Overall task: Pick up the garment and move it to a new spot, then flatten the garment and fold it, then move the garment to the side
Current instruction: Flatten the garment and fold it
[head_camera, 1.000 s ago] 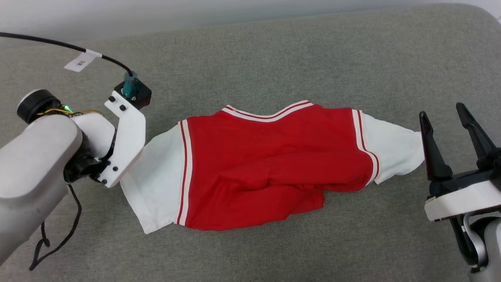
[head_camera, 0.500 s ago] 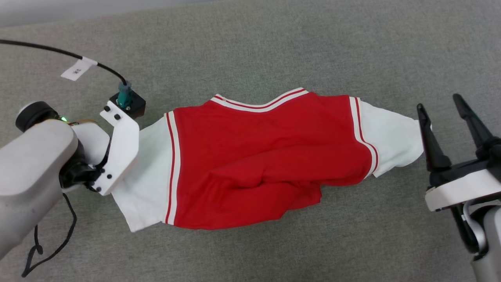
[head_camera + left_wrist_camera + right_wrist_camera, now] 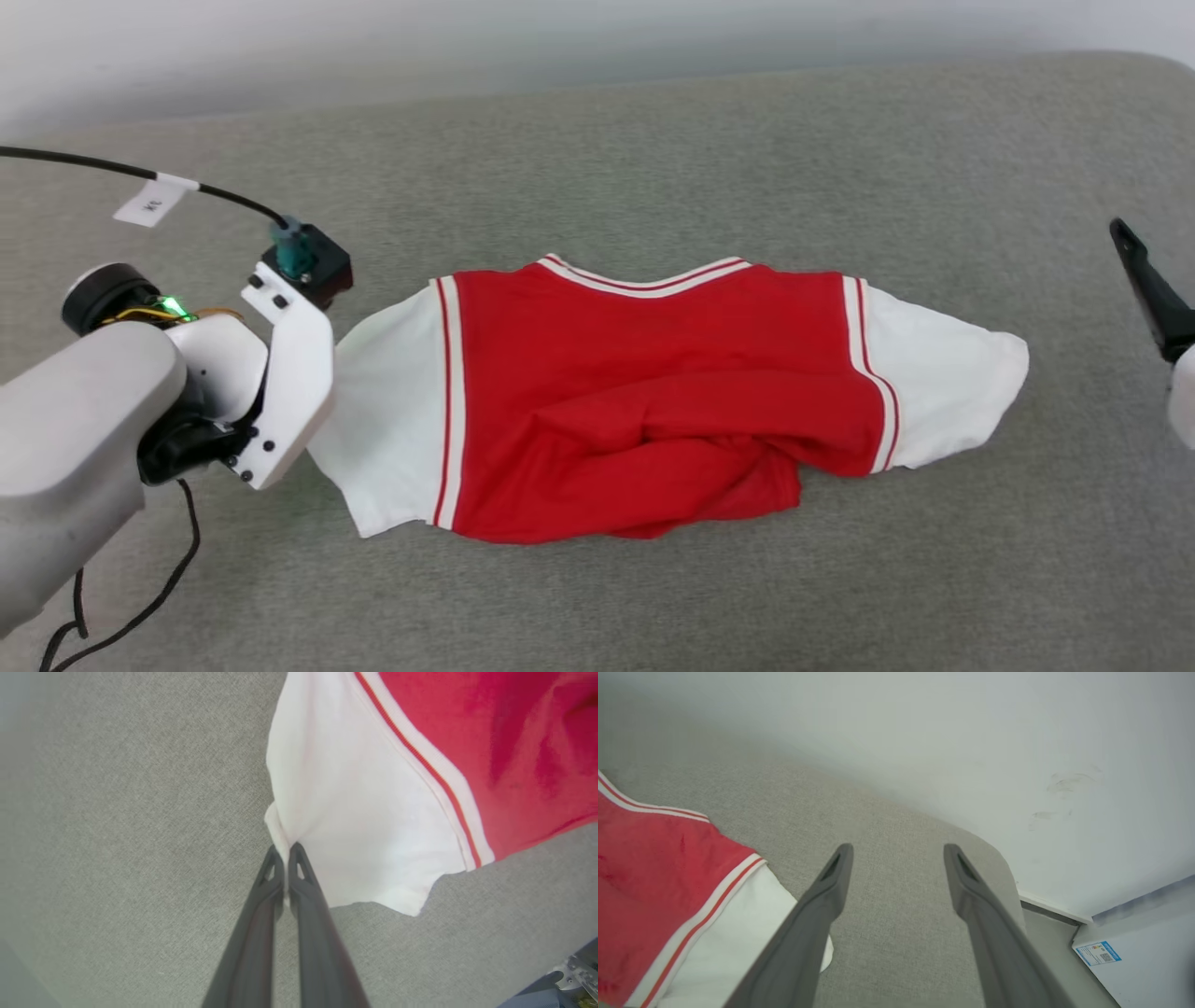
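At the far left, a thin black cable with a white paper tag (image 3: 149, 201) arcs over the left wrist. The left pincer (image 3: 283, 851), two long dark fingers, is pressed together on the outer edge of the nearest white short sleeve (image 3: 355, 812) of the red soft-cloth T-shirt (image 3: 644, 401). The cloth puckers into a small fold right at its tips. I judge it nips the cuff because a hold at an outer corner lets the arm lift or drag the whole shirt to a new spot.

Beyond those tips, the T-shirt lies stretched lengthwise on the flat grey woven-fabric surface (image 3: 653, 149). Its collar is on the far side and its lower red half is rumpled into folds, so flattening is not yet done.

Further right, the other white sleeve (image 3: 943, 383) ends short of the right pincer (image 3: 899, 851). Its fingers stand spread wide with nothing between them, over bare surface just beside that sleeve. It looks held ready for the opposite corner.

Against a second ago, the head camera has shifted. Relations differ too: the right pincer's finger then overlapped the sleeve end and now stands apart from it. The left pincer has closed onto the cuff.
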